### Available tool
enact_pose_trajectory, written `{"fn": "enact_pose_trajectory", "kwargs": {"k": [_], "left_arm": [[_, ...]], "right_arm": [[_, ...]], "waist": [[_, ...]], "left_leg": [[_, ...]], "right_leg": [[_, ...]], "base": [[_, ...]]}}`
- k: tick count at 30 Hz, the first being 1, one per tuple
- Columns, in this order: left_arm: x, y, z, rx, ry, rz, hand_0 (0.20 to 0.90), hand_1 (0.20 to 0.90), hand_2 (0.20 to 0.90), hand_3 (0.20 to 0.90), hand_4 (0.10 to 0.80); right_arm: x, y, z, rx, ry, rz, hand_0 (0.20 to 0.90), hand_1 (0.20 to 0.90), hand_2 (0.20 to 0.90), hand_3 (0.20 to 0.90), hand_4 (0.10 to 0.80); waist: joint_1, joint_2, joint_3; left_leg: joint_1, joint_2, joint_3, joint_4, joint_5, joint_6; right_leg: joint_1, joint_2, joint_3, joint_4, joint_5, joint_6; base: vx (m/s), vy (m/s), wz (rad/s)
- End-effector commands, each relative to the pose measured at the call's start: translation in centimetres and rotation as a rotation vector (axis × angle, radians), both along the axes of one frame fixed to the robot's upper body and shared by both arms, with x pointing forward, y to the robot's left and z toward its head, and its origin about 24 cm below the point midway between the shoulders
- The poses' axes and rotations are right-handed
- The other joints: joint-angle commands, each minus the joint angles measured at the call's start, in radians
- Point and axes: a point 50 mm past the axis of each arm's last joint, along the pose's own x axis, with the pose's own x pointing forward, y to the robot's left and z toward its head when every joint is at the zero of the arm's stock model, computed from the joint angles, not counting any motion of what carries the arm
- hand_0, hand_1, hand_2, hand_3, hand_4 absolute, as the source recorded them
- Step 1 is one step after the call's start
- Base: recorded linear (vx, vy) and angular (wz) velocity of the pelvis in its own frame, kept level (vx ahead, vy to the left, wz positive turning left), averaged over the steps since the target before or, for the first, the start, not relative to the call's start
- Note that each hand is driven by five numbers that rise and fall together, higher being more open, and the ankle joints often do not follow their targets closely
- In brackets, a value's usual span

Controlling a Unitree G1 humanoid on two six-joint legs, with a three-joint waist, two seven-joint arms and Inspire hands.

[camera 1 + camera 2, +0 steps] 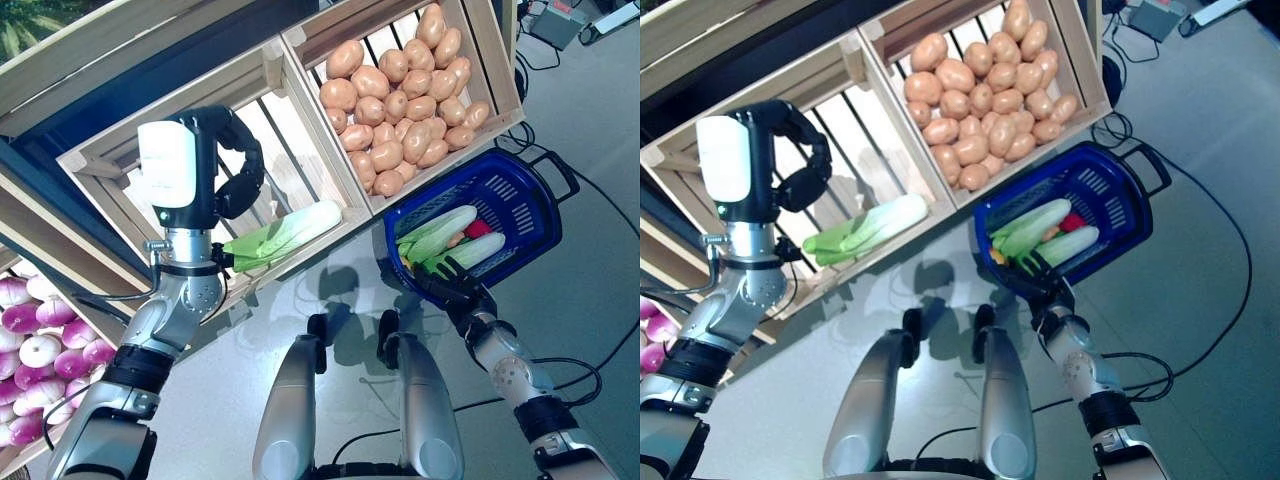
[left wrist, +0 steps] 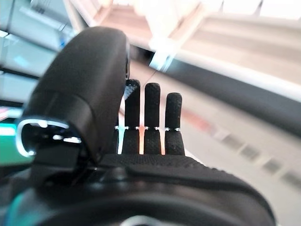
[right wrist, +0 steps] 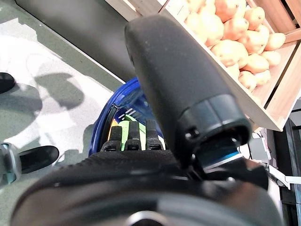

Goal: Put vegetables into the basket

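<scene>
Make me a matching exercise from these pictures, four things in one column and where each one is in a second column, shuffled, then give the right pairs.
Things:
1. brown potatoes
2. pale green cabbage
3. blue plastic basket
4. purple and white onions

Places:
A. next to the dark right hand
B. lying in the slatted wooden crate below the raised left hand
C. filling the right-hand wooden crate
D. at the far left edge

Pairs: 1-C, 2-B, 3-A, 4-D

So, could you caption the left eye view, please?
Right hand at the blue basket of vegetables; left hand raised over a crate.
</scene>
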Motion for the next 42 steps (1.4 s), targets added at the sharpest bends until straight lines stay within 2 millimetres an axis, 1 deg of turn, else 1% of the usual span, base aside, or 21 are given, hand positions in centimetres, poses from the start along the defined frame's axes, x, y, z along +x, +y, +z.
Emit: {"fn": "enact_pose_trajectory", "kwargs": {"k": [1, 3, 9, 11, 13, 16, 19, 21, 23, 26, 30, 36, 42], "left_arm": [[-0.5, -0.6, 2.5, -0.022, -0.065, -0.027, 0.9, 0.9, 0.9, 0.9, 0.8], [-0.3, -0.5, 2.2, -0.033, -0.005, -0.023, 0.9, 0.9, 0.9, 0.9, 0.8], [0.1, -0.9, 2.3, -0.024, 0.056, -0.022, 0.9, 0.9, 0.9, 0.9, 0.8], [0.6, -0.9, 2.1, -0.064, 0.118, -0.042, 0.9, 0.9, 0.9, 0.9, 0.8], [1.0, -1.1, 1.5, -0.148, 0.198, -0.091, 0.9, 0.9, 0.9, 0.9, 0.8], [1.4, -1.6, 1.0, -0.195, 0.246, -0.11, 0.9, 0.9, 0.9, 0.9, 0.8], [2.1, -1.0, 0.9, -0.187, 0.262, -0.066, 0.9, 0.9, 0.9, 0.9, 0.8], [2.3, -0.7, 1.1, -0.179, 0.268, -0.047, 0.9, 0.9, 0.9, 0.9, 0.8], [2.6, -0.3, 1.3, -0.153, 0.271, -0.027, 0.9, 0.9, 0.9, 0.9, 0.8], [2.9, -0.1, 1.1, -0.183, 0.307, -0.017, 0.9, 0.9, 0.9, 0.9, 0.8], [3.4, 0.2, 1.5, -0.172, 0.311, -0.003, 0.9, 0.9, 0.9, 0.9, 0.8], [4.0, 0.5, 2.1, -0.182, 0.294, 0.041, 0.9, 0.9, 0.9, 0.9, 0.8], [4.6, 1.0, 2.1, -0.199, 0.312, 0.063, 0.9, 0.9, 0.9, 0.9, 0.8]], "right_arm": [[0.8, -1.4, 4.2, -0.03, -0.182, -0.059, 0.9, 0.9, 0.9, 0.9, 0.8], [0.8, -1.4, 4.3, -0.036, -0.183, -0.05, 0.9, 0.9, 0.9, 0.9, 0.8], [0.7, -1.7, 4.3, -0.049, -0.188, -0.028, 0.9, 0.9, 0.9, 0.9, 0.8], [0.8, -1.7, 4.2, -0.05, -0.188, -0.024, 0.9, 0.9, 0.9, 0.9, 0.8], [0.9, -1.5, 4.2, -0.05, -0.188, -0.016, 0.9, 0.9, 0.9, 0.9, 0.8], [1.0, -1.1, 4.1, -0.044, -0.184, -0.01, 0.9, 0.9, 0.9, 0.9, 0.8], [1.0, -1.2, 4.0, -0.042, -0.175, -0.007, 0.9, 0.9, 0.9, 0.9, 0.8], [0.9, -1.3, 3.8, -0.043, -0.171, -0.002, 0.9, 0.9, 0.9, 0.9, 0.8], [0.8, -1.1, 3.6, -0.051, -0.166, 0.002, 0.9, 0.9, 0.9, 0.9, 0.8], [0.6, -0.7, 3.2, -0.067, -0.158, 0.02, 0.9, 0.9, 0.9, 0.9, 0.8], [0.8, -0.2, 3.5, -0.085, -0.173, 0.04, 0.9, 0.9, 0.9, 0.9, 0.8], [1.2, 0.2, 3.9, -0.084, -0.189, 0.056, 0.9, 0.9, 0.9, 0.9, 0.8], [1.4, 0.5, 3.9, -0.091, -0.186, 0.065, 0.9, 0.9, 0.9, 0.9, 0.8]], "waist": [[0.01, 0.007, -0.004], [0.006, 0.01, -0.004], [-0.006, 0.011, -0.004], [-0.007, 0.009, -0.004], [-0.01, 0.005, -0.004], [-0.012, -0.003, -0.004], [-0.019, -0.012, -0.004], [-0.021, -0.015, -0.004], [-0.025, -0.021, -0.004], [-0.029, -0.032, -0.004], [-0.037, -0.042, -0.004], [-0.044, -0.044, -0.004], [-0.052, -0.043, -0.004]], "left_leg": [[0.02, -0.031, 0.044, 0.037, -0.084, -0.013], [-0.01, -0.029, 0.044, 0.035, -0.074, -0.011], [-0.065, -0.02, 0.045, 0.001, -0.034, -0.012], [-0.078, -0.018, 0.045, -0.01, -0.023, -0.014], [-0.085, -0.016, 0.046, -0.018, -0.015, -0.016], [-0.091, -0.011, 0.046, -0.031, -0.001, -0.017], [-0.103, -0.003, 0.051, -0.035, 0.011, -0.019], [-0.105, -0.001, 0.053, -0.038, 0.013, -0.019], [-0.108, 0.001, 0.055, -0.043, 0.015, -0.019], [-0.115, 0.003, 0.056, -0.057, 0.027, -0.02], [-0.123, 0.005, 0.06, -0.069, 0.03, -0.02], [-0.136, 0.009, 0.066, -0.066, 0.025, -0.019], [-0.147, 0.011, 0.074, -0.067, 0.021, -0.017]], "right_leg": [[0.024, 0.004, -0.028, 0.128, -0.069, -0.002], [-0.008, 0.012, -0.022, 0.132, -0.065, -0.004], [-0.055, 0.031, -0.011, 0.102, -0.043, -0.006], [-0.067, 0.036, -0.01, 0.092, -0.037, -0.007], [-0.072, 0.041, -0.009, 0.082, -0.029, -0.007], [-0.074, 0.048, -0.008, 0.068, -0.02, -0.007], [-0.081, 0.053, -0.003, 0.062, -0.012, -0.008], [-0.083, 0.053, -0.003, 0.058, -0.01, -0.008], [-0.087, 0.059, 0.002, 0.048, -0.004, -0.008], [-0.087, 0.067, 0.006, 0.021, 0.01, -0.008], [-0.094, 0.077, 0.015, -0.007, 0.021, -0.007], [-0.109, 0.081, 0.022, -0.005, 0.021, -0.008], [-0.128, 0.078, 0.028, -0.012, 0.029, -0.004]], "base": [[0.0, 0.0, 0.0], [0.001, -0.002, 0.02], [0.0, 0.0, 0.0], [0.0, 0.0, 0.0], [0.0, 0.0, 0.0], [0.0, 0.0, 0.0], [0.028, 0.002, -0.01], [0.04, 0.002, -0.03], [0.04, 0.002, -0.03], [0.046, -0.002, -0.04], [0.012, 0.001, -0.03], [0.006, 0.023, -0.03], [0.002, 0.017, -0.04]]}}
